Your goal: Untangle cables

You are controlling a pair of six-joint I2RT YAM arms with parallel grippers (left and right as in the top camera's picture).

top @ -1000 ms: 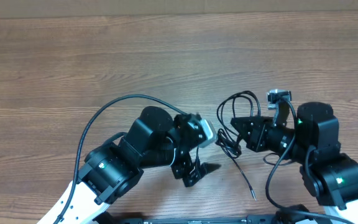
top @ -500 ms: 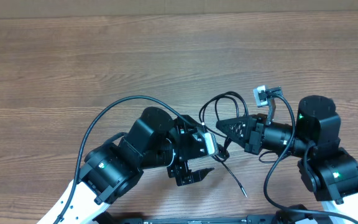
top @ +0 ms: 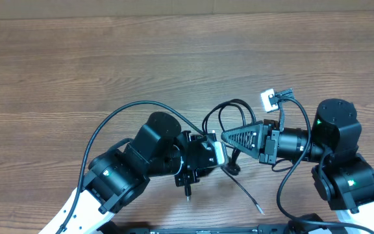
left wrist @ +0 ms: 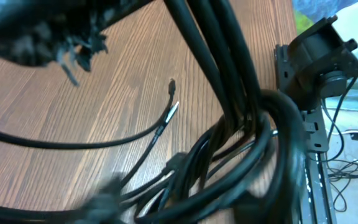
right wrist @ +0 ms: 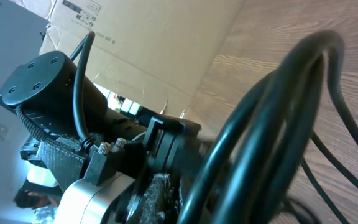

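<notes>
The cables (top: 244,190) are thin black cords looped in front of my two wrists, with one tail ending in a plug tip (top: 260,211) above the table. My right gripper (top: 226,136) points left and is shut on the cables' loop. In the right wrist view the cables (right wrist: 272,112) run close past its fuzzy pad (right wrist: 156,193). My left gripper (top: 187,191) sits just left of the bundle, seen edge-on. The left wrist view is blurred, and the cables (left wrist: 229,93) fill it and hide the jaws. A loose plug tip (left wrist: 173,107) hangs above the wood there.
The wooden table (top: 174,58) stretches away behind both arms. The left arm's own thick black wire (top: 109,120) arcs over the table at the left. A cardboard box (right wrist: 154,56) and the left arm (right wrist: 42,87) fill the right wrist view's background.
My right gripper has moved left with the cables, up to the left wrist. The left gripper has turned, and its partly open fingers now show only as a narrow shape.
</notes>
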